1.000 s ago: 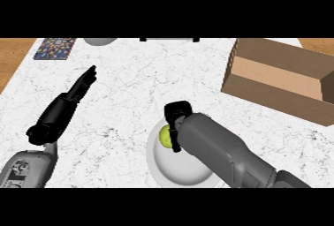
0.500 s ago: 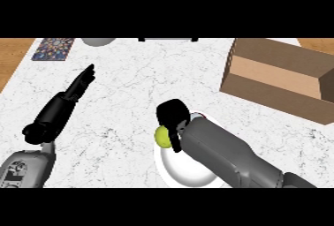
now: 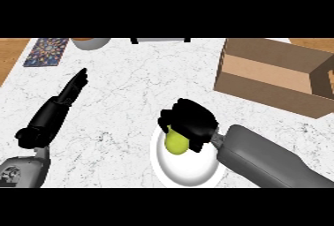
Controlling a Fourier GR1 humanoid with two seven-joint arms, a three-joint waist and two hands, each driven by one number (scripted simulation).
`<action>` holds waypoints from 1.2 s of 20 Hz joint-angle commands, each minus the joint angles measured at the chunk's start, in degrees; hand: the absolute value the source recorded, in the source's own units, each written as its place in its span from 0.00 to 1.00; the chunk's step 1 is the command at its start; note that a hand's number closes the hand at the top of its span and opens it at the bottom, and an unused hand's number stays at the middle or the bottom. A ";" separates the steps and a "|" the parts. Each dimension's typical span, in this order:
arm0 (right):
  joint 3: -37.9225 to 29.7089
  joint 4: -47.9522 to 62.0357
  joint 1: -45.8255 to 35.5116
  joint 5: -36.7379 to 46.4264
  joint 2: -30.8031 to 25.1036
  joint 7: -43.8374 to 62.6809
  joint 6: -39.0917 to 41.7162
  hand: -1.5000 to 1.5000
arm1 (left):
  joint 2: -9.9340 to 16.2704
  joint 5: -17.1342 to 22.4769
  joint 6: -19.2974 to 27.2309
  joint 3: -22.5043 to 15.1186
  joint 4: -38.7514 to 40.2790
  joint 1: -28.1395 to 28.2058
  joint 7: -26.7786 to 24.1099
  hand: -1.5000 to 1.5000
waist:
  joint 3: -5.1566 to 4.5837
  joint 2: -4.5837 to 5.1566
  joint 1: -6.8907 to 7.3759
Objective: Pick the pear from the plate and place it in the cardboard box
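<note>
A yellow-green pear (image 3: 176,144) hangs over the white plate (image 3: 186,170) at the counter's near middle. My right hand (image 3: 190,119) sits on the pear's top with its fingers curled round it, hiding the upper part. I cannot tell whether the pear still touches the plate. The open cardboard box (image 3: 277,75) stands at the far right, well apart from the hand. At the left my left hand (image 3: 57,111) rests open, fingers straight and pointing away, holding nothing.
A patterned mat (image 3: 46,46) lies at the far left corner, beside a pale bowl (image 3: 91,42). A dark object (image 3: 160,39) sits at the far edge. White marble counter (image 3: 137,84) stretches between plate and box.
My right hand has shifted a little to the right and curled round the pear, which now shows more fully below the fingers. The left hand has stayed in place.
</note>
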 commanded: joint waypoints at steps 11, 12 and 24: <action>-28.88 -20.18 9.26 -14.01 -16.45 7.51 -6.07 1.00 | 0.41 0.45 -2.23 0.44 0.06 -0.14 -1.63 0.50 | -0.12 0.69 1.32; -30.30 -21.18 9.59 -14.65 -17.72 9.50 -4.44 1.00 | 0.49 -0.15 -1.82 0.54 0.47 -0.78 -0.41 0.50 | -0.13 0.65 1.31; -41.16 10.55 1.14 -10.66 -19.25 -5.78 -0.84 1.00 | -1.79 -0.49 -2.86 0.06 2.67 -4.75 -0.17 0.50 | -0.12 1.33 3.40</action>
